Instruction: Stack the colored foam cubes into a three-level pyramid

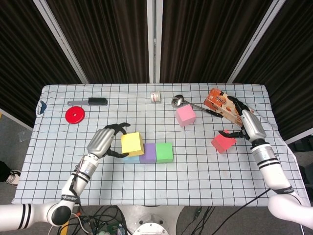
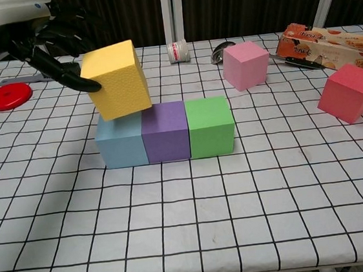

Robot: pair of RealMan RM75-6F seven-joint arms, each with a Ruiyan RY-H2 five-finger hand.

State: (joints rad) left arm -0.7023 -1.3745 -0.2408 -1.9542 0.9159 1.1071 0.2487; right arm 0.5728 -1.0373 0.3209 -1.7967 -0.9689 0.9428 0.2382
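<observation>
My left hand [image 1: 103,142] [image 2: 55,42] grips a yellow cube [image 1: 132,144] [image 2: 116,79] from its left side. The cube hangs tilted just above the blue cube [image 2: 121,145], its lower edge close to the seam with the purple cube [image 1: 148,152] [image 2: 165,132]. Blue, purple and green [image 1: 164,152] [image 2: 210,126] cubes form a tight row mid-table. A pink cube [image 1: 186,116] [image 2: 245,65] sits behind the row to the right. The red cube [image 1: 223,143] [image 2: 349,92] rests on the table at the right. My right hand [image 1: 247,123] hovers beside it with fingers spread, holding nothing.
A red disc [image 1: 75,115] [image 2: 8,96] and a black-handled tool [image 1: 93,102] lie at the back left. A small white roll [image 1: 155,97], a metal ladle [image 1: 178,101] and a snack box [image 1: 220,103] [image 2: 327,39] lie along the back right.
</observation>
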